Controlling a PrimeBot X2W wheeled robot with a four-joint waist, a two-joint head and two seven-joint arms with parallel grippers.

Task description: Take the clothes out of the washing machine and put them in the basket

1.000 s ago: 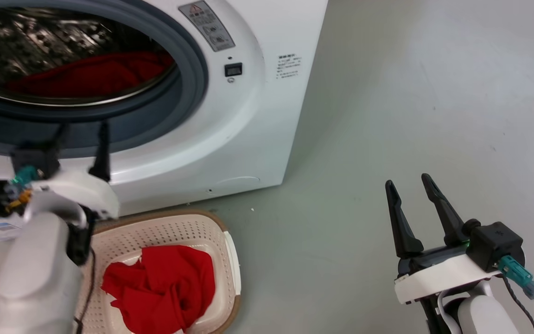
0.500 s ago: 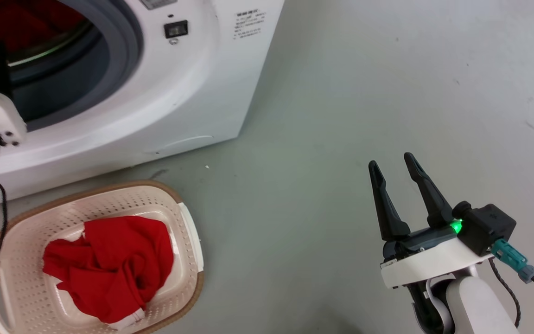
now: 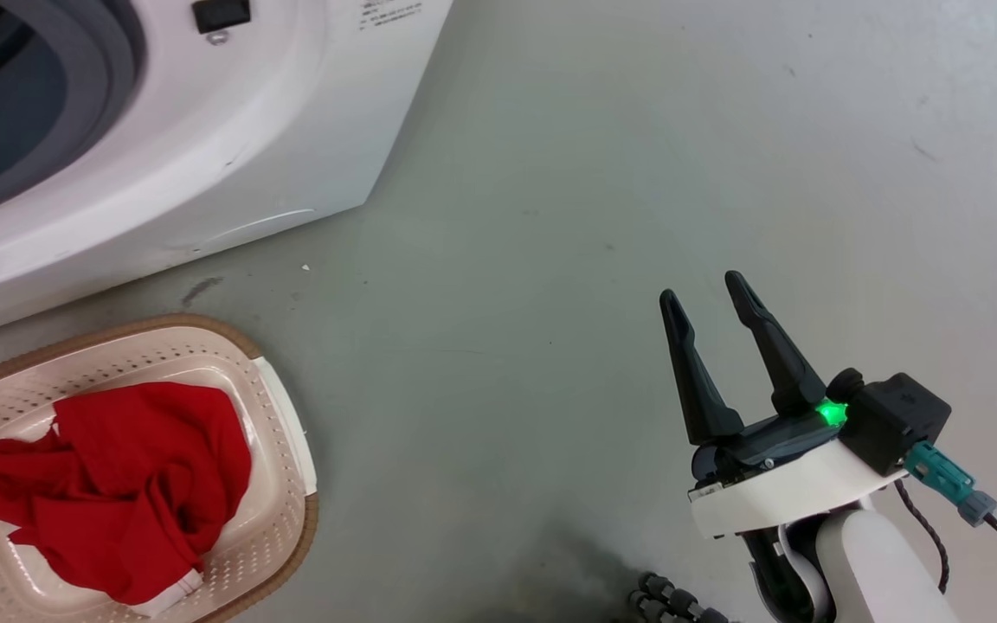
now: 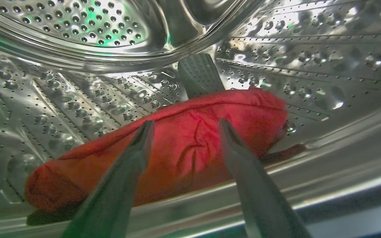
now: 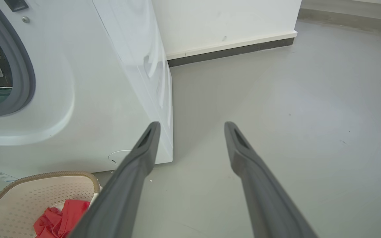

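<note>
Inside the washing machine (image 3: 204, 164) a red garment (image 4: 177, 145) lies along the bottom of the steel drum (image 4: 78, 96). My left gripper (image 4: 185, 124) is open inside the drum, its two fingers pointing at the garment's middle, apart from it. A second red garment (image 3: 118, 484) sits crumpled in the cream basket (image 3: 286, 433) on the floor before the machine. My right gripper (image 3: 706, 290) hangs open over bare floor to the right, holding nothing. The right wrist view also catches the basket (image 5: 45, 185) and the machine's front (image 5: 94, 99).
Grey floor (image 3: 637, 156) stretches to the right of the machine. A white wall with a dark skirting (image 5: 230, 53) runs behind. A black cable (image 3: 931, 536) trails from my right wrist.
The head camera has swung right and down, so the machine and basket slid left in the picture. The left arm has left the head view. The right gripper stays open.
</note>
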